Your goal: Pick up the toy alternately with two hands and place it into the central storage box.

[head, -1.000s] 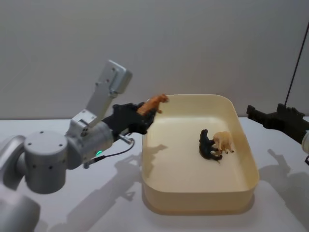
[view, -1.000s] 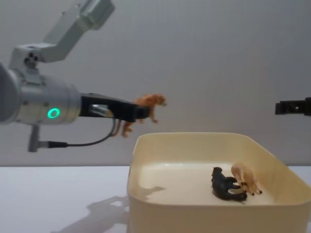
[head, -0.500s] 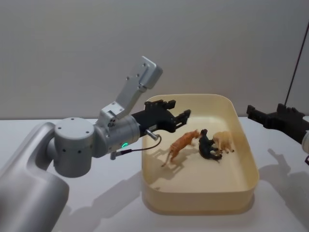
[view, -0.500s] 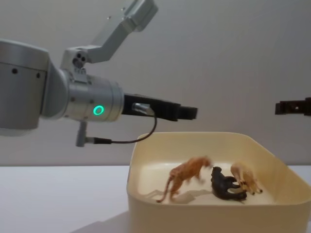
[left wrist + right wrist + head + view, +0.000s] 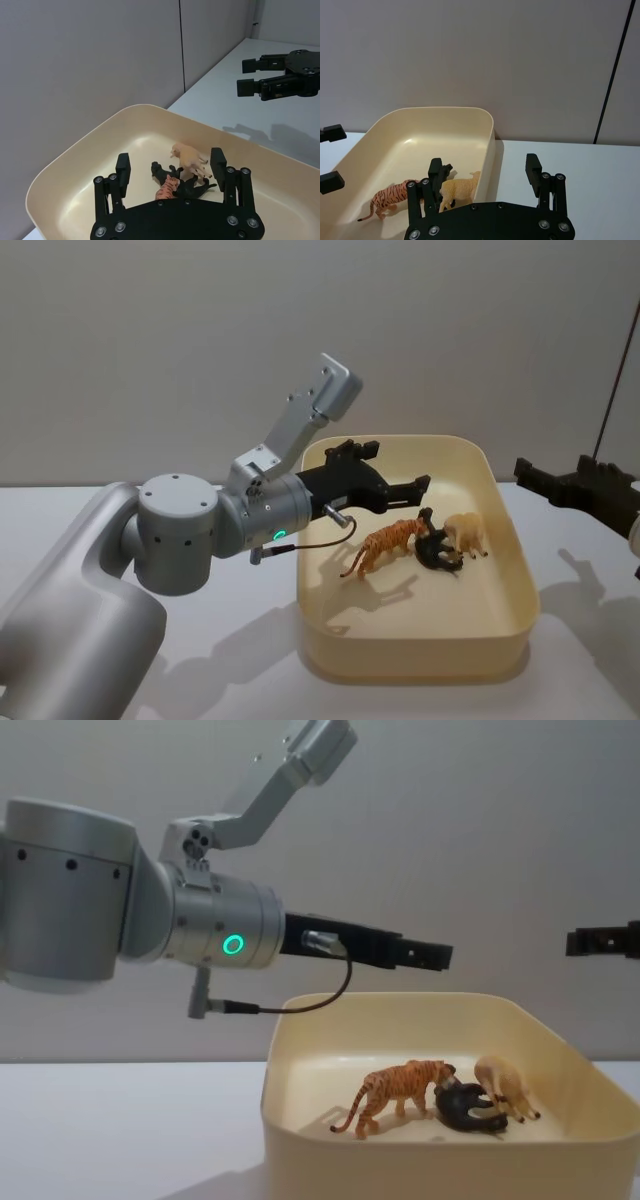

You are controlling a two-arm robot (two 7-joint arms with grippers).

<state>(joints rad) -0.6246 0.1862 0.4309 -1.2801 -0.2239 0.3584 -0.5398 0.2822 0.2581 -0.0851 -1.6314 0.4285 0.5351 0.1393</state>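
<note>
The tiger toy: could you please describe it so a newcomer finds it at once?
Look inside the cream storage box, below the open left claw. Three animals cluster there; the tiger stands upright, the only striped orange one, nose against the black animal, with the tan one beyond.

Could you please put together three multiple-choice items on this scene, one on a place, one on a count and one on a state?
1. Where is the tiger?
A. On the table
B. Standing inside the storage box
C. Held in the left gripper

2. How many toy animals are in the box?
A. Three
B. One
C. Five

3. How do the left gripper's jaws stand?
A. Shut on the tiger
B. Shut on nothing
C. Open and empty above the box

Answers: 1 B, it stands on the box floor beside the black animal. 2 A, the tiger, the black one and the tan one. 3 C, the jaws are spread with nothing between them.
</note>
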